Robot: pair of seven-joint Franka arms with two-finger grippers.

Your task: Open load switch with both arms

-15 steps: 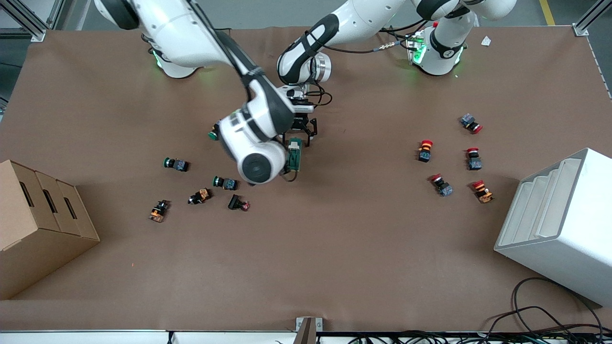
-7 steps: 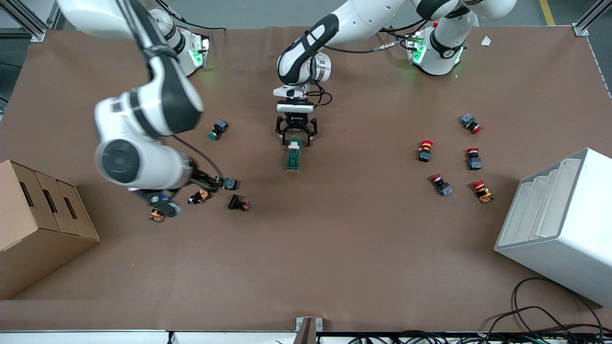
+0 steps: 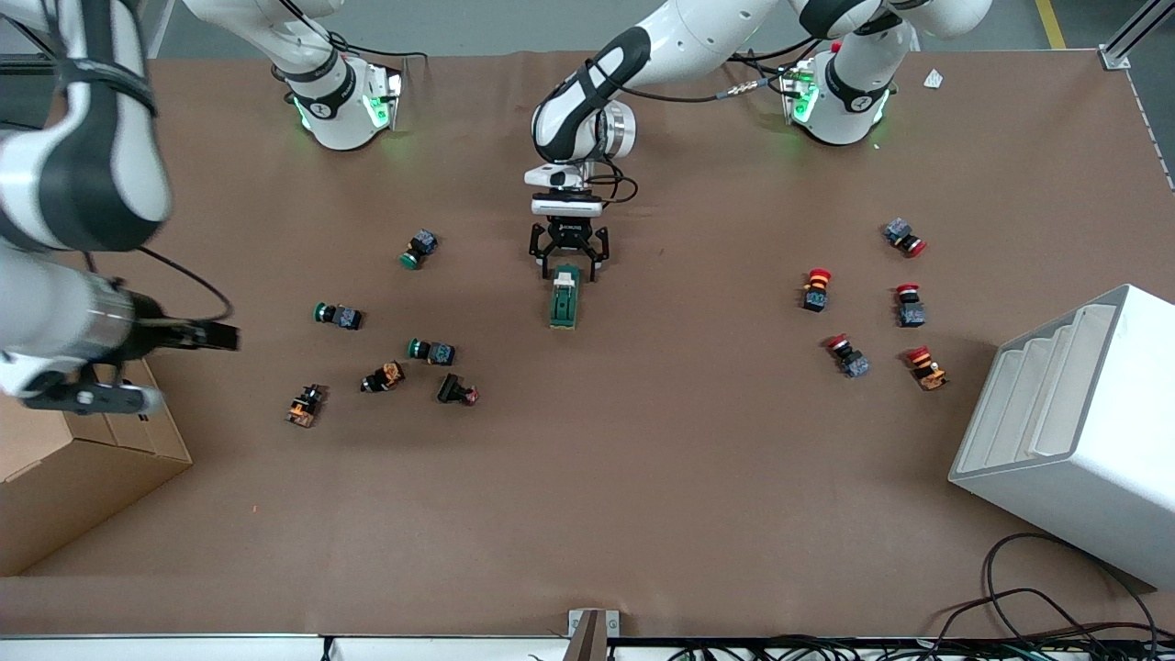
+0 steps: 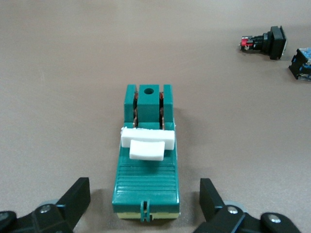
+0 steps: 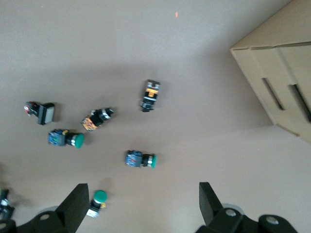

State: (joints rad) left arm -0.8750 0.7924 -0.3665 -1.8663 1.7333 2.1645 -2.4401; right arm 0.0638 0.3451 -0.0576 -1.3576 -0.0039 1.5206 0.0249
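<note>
The load switch, a dark-green block with a white lever, lies flat mid-table. My left gripper stands low and open at the switch's end farther from the front camera. In the left wrist view that end of the switch sits between the left gripper's black fingers, with a gap on each side. My right gripper hangs high over the table beside the cardboard box, far from the switch. In the right wrist view it is open with nothing between its fingers.
Green and orange push buttons are scattered between the switch and the cardboard box. Several red buttons lie toward the left arm's end, beside a white rack. Cables trail at the front edge.
My right arm has swung away from the switch toward the cardboard box and risen. The left gripper and the switch have stayed where they were.
</note>
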